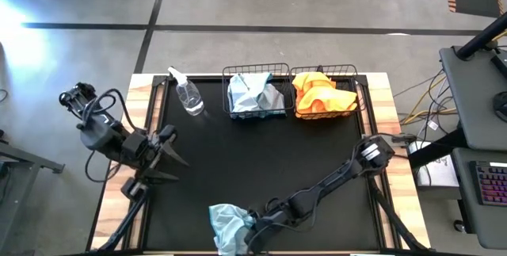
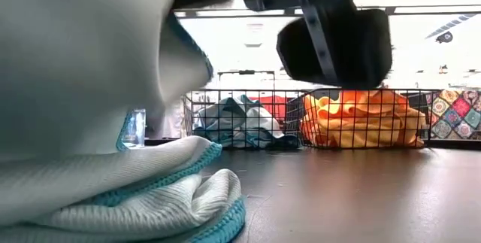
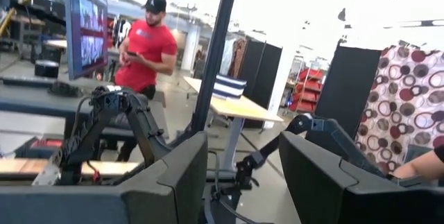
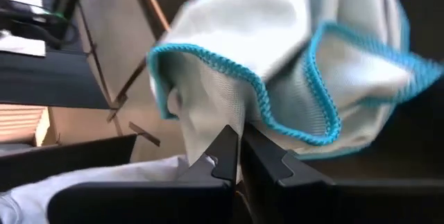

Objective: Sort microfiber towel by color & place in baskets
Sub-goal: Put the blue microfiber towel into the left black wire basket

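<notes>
A pale blue-grey towel (image 1: 228,226) with teal edging lies near the table's near edge and fills the left of the low view (image 2: 113,190). My right gripper (image 1: 252,221) is shut on it (image 4: 239,151). The left black wire basket (image 1: 255,93) holds blue-grey towels (image 2: 237,123). The right basket (image 1: 325,96) holds orange towels (image 2: 361,119). Both baskets stand along the far edge. My left gripper (image 1: 170,157) hovers open by the table's left edge, its fingers pointing level into the room (image 3: 243,175). My right gripper pinches a gathered fold of the blue-grey towel (image 4: 208,123) between its two fingers, at their free ends. It comes in slanting from the table's right. The held part is raised (image 2: 75,55), while the towel's lower folds (image 2: 143,198) stay on the table.
A clear spray bottle (image 1: 188,96) lies left of the blue basket. The dark mat (image 1: 261,157) between the baskets and the held towel is bare. A person in a red shirt (image 3: 146,47) stands in the room beyond the table.
</notes>
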Controlling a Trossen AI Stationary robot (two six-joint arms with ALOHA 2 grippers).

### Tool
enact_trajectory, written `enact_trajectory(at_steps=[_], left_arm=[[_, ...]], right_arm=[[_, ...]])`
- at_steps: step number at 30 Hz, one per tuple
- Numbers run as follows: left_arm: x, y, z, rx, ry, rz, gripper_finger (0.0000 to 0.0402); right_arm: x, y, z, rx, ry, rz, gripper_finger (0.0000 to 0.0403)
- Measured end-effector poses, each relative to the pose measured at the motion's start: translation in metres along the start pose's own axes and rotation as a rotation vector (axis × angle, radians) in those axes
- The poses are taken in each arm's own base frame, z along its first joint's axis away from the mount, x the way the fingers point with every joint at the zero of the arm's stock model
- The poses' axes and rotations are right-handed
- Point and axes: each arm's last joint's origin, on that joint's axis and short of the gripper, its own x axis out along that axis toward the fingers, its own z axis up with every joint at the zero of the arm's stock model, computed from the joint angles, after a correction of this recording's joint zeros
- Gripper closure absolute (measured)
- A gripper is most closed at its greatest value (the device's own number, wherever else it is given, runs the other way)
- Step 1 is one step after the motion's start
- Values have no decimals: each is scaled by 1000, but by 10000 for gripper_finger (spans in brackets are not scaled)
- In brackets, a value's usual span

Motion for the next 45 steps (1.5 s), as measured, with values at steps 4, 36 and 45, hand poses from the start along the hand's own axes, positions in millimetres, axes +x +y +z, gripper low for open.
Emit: enact_trajectory(at_steps=[4, 36, 45], left_arm=[[0, -1, 4, 11, -38, -7, 237], [0, -3, 13, 33, -135, -18, 237], [0, -3, 13, 33, -135, -17, 237]], right_arm=[[-21, 14, 7, -42, -62, 33, 394], [-159, 87, 43, -415, -580, 285, 394], [-159, 79, 62, -420, -611, 234, 394]])
